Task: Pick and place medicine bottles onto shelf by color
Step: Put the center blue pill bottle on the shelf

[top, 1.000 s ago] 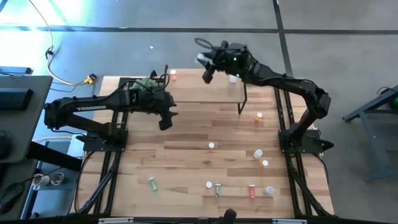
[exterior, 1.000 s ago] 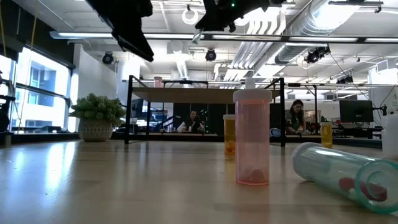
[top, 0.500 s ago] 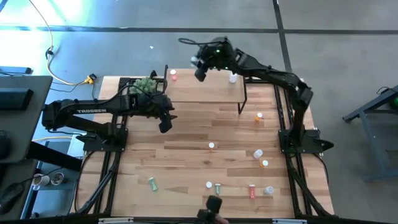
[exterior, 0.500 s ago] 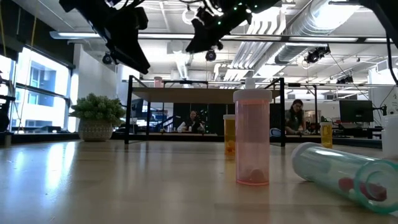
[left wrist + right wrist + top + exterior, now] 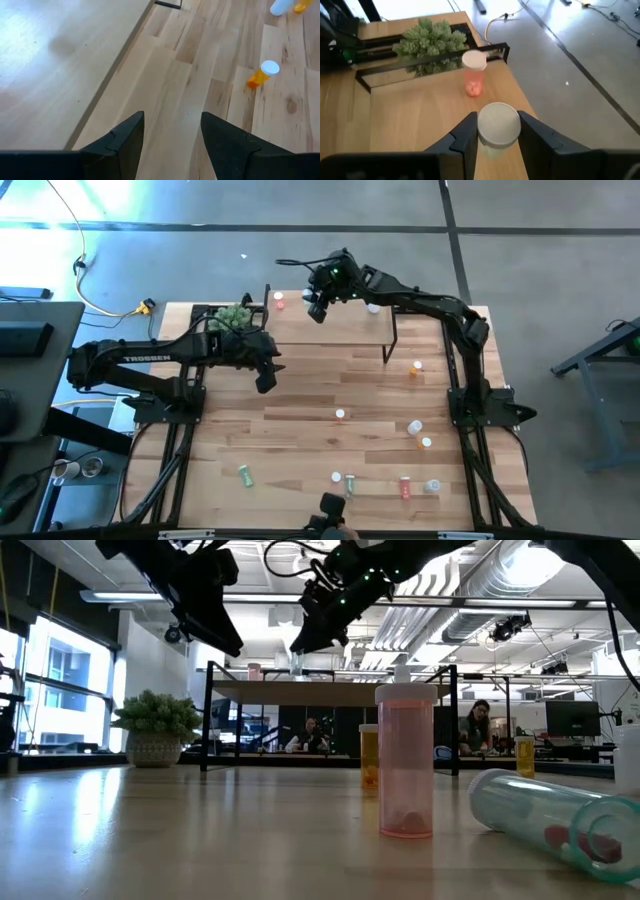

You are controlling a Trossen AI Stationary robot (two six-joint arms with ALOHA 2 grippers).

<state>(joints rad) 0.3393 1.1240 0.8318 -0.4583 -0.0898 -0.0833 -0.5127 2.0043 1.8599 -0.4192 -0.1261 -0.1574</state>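
My right gripper is above the left part of the shelf's wooden top and is shut on a small white-capped bottle. A pink bottle stands upright on the shelf's far left corner, also seen in the high view. A white bottle stands on the shelf's far right. My left gripper is open and empty above the table, just in front of the shelf's left end. An orange bottle stands on the table beyond it. My right gripper pinches the white-capped bottle between its two fingers, which press its sides at or just under the cap. The fingers point down. The bottle stands upright, cap toward the wrist camera, lifted clear of the shelf top; the cap hides its body.
Several bottles lie or stand on the table's near right part, among them orange, green and red. In the low view a pink bottle stands close by. A potted plant sits at the shelf's left end.
My right gripper has mainly lowered the bottle, toward the left part of the shelf top. It has stayed shut on the bottle.
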